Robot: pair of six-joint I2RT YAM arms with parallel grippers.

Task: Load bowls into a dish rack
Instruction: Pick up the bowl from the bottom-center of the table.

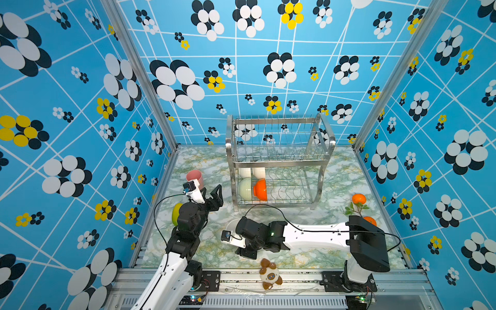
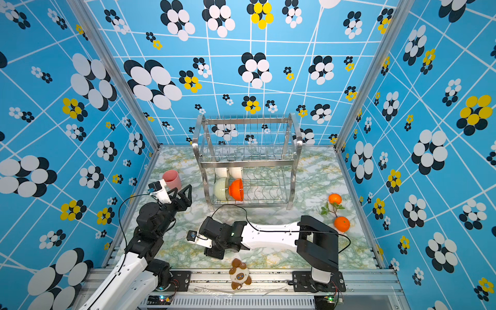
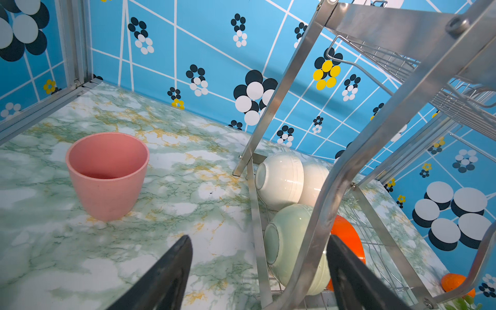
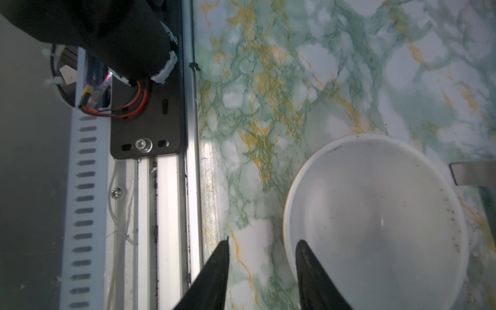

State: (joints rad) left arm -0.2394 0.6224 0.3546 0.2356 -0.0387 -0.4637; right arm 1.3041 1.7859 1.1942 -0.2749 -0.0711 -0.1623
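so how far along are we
Done: the dish rack holds four on its lower tier: two white bowls, a green bowl, an orange bowl. In hand: the closing right tool straddles the rim of a white bowl on the table. Left: grip and rack it.

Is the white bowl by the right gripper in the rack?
Out: the white bowl sits mouth-up on the table, in front of the rack.
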